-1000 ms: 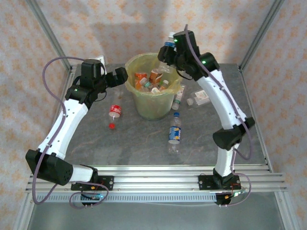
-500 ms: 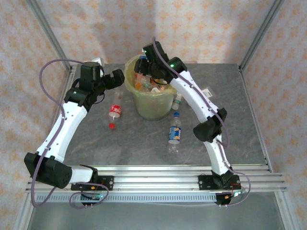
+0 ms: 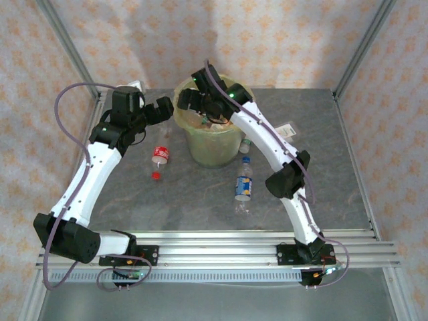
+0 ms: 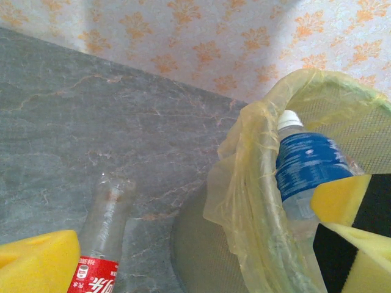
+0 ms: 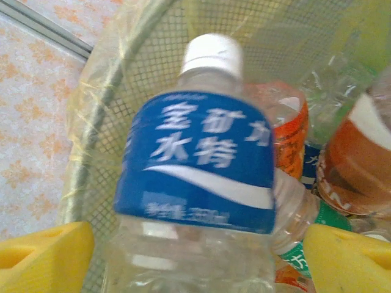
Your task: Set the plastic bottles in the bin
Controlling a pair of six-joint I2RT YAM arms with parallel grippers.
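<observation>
Near the far edge of the bench (image 3: pixel 134 200), about midway between its left and right edges, stood the bin (image 3: pixel 212 150), pale green with a yellow bag folded over its rim. Over the left part of its mouth hung the right gripper (image 3: pixel 190 101). Its jaws were apart: in the right wrist view the two yellow pads (image 5: pixel 44 259) stood clear on both sides of a blue-labelled bottle (image 5: pixel 198 177) and did not touch it. This bottle, with a white cap, was upright inside the rim of the bin, close to the mesh wall, and it looked a little blurred. Beside it in the bin lay other bottles (image 5: pixel 351 159) with orange and brown labels.

The left gripper (image 3: pixel 164 109) hung just left of the bin, above the bench, with its jaws wide apart and nothing between them. Below it a red-labelled bottle (image 3: pixel 160 153) lay on the bench between the bin and the left edge, its neck pointing to the near edge. A small red cap (image 3: pixel 156 176) lay just on its near side. Another bottle with blue and orange label (image 3: pixel 243 186) lay on the near side of the bin, toward the middle of the bench. One more clear bottle (image 3: pixel 246 143) lay at the right side of the bin, partly hidden by the right arm.
</observation>
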